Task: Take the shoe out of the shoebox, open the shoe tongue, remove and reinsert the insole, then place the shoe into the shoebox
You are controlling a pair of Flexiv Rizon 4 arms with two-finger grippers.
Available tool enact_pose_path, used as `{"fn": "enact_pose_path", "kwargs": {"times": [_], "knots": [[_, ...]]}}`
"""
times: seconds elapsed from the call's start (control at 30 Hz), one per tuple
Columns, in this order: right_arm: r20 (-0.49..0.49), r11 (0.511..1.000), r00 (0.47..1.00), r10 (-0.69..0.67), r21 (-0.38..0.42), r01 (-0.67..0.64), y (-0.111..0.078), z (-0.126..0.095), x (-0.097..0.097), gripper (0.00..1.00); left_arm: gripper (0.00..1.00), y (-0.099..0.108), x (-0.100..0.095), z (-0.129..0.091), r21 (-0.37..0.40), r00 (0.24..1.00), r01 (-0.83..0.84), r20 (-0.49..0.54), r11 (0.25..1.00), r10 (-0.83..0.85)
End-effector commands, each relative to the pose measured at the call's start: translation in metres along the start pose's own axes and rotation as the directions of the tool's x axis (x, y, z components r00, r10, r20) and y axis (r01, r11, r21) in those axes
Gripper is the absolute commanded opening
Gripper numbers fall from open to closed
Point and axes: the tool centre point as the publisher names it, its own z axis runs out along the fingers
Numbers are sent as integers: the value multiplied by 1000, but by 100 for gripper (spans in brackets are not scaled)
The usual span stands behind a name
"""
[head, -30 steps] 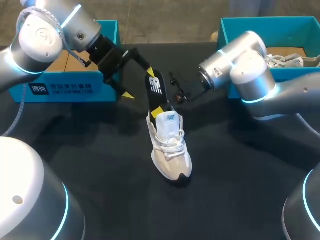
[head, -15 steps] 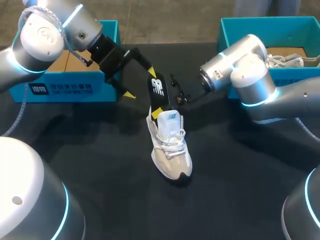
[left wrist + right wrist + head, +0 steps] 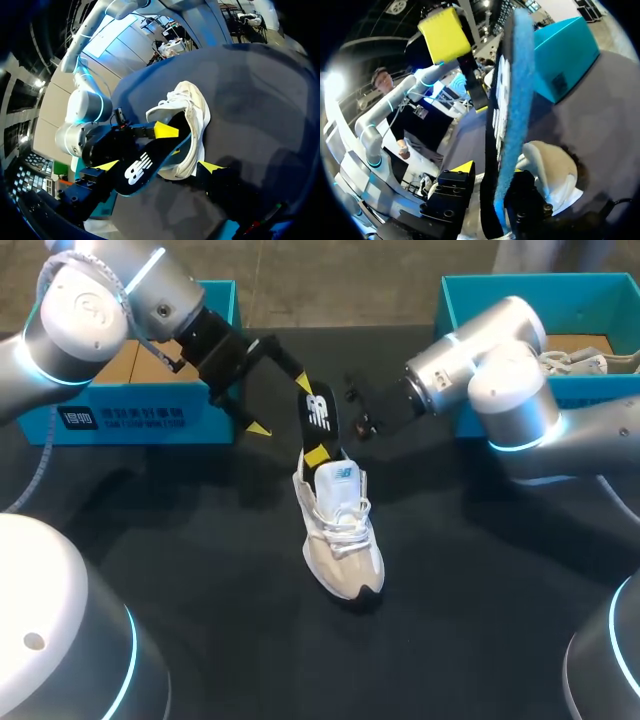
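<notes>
Now the right hand [image 3: 492, 172] is opening around the insole [image 3: 320, 418], which is sticking up from the shoe [image 3: 340, 530] at its 12 o'clock end; the left hand [image 3: 279, 405] is hanging spread at 11 o'clock. A snagging insole is risking tipping the shoe on the tabletop [image 3: 200, 540].

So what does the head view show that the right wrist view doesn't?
Only the head view: the shoe's laces and toe, plus the right shoebox holding another shoe. Only the right wrist view: the insole's blue underside, edge-on between the right gripper's fingers. Both: the insole, the white shoe, the left shoebox and the left gripper.
</notes>
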Motion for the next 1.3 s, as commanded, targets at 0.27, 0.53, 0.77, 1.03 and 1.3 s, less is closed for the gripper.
{"fn": "enact_pose_path", "kwargs": {"times": [0.27,0.53,0.77,1.03,1.3], "knots": [[46,993,999,1,-119,5,-15,-2,7,28,100,1,-1,-1,4,1000,-1,-2,1000,1],[22,997,1000,17,-73,-15,-9,1,2,0,100,0,-3,-1,6,1000,-4,-3,1000,4],[-8,997,997,80,15,-80,-18,1,-1,0,100,0,-2,-1,6,1000,-2,-4,1000,2],[-31,987,989,145,75,-143,-34,7,5,0,100,0,-1,-1,7,1000,2,-2,1000,-2],[-36,983,984,173,73,-170,-43,10,11,0,100,0,-2,3,15,1000,0,-4,1000,0]]}}
